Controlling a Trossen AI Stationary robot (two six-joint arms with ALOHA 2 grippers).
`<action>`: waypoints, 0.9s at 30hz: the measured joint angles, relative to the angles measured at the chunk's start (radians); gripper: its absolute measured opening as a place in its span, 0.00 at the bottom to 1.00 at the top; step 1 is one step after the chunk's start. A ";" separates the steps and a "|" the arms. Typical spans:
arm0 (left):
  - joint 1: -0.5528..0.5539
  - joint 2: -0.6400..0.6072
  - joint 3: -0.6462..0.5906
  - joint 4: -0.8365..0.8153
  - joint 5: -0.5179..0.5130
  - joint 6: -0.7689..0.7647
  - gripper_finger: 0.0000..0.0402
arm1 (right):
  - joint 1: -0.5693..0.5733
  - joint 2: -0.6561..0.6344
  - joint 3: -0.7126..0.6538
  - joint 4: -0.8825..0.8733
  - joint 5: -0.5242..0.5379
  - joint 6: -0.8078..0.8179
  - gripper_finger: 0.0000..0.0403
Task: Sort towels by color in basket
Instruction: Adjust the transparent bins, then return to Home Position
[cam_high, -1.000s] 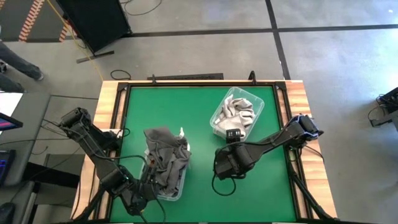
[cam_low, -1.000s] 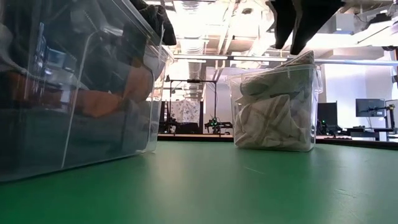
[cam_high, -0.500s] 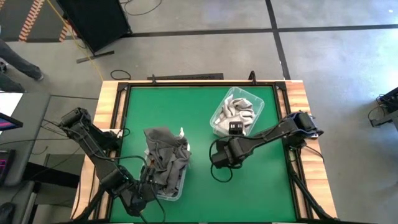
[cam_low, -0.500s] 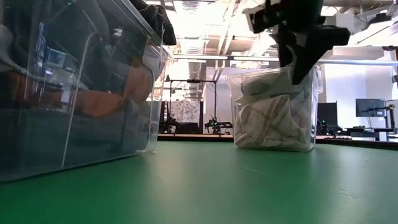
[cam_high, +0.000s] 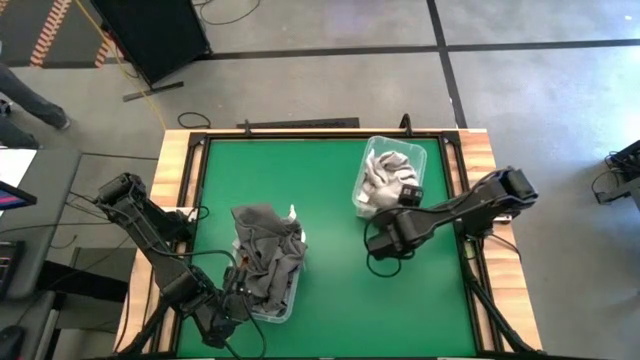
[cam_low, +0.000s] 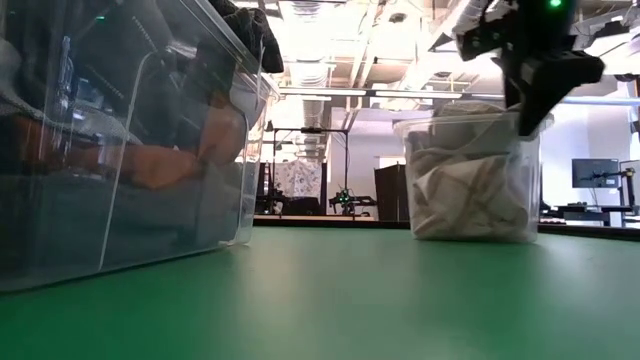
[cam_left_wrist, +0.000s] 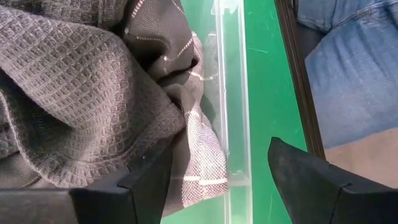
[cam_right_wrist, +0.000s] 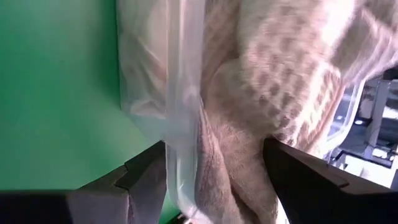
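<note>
1. Right gripper (cam_high: 409, 196) sits at the far clear bin's (cam_high: 370, 150) rim, fingers spread wide astride its wall, over the pale towels (cam_high: 385, 170).
2. Left gripper (cam_high: 238, 285) is at the near bin (cam_high: 282, 312), fingers wide astride its wall beside dark grey towels (cam_high: 265, 245).
3. No readable writing anywhere.

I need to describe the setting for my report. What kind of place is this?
Probably a robotics lab or workshop. Two robot arms work at a green table on a bare concrete floor, and the low view shows open ceiling pipes and computer monitors behind.
</note>
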 joint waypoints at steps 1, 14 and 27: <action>0.000 0.000 0.000 -0.001 0.000 0.000 0.63 | 0.003 -0.016 -0.019 0.000 -0.005 0.008 0.72; 0.002 0.001 0.047 -0.038 -0.001 0.044 0.63 | 0.064 -0.153 -0.057 0.042 -0.020 0.050 0.72; -0.091 -0.092 0.237 -0.208 -0.513 0.281 0.63 | 0.340 -0.359 0.055 0.179 0.247 0.024 0.72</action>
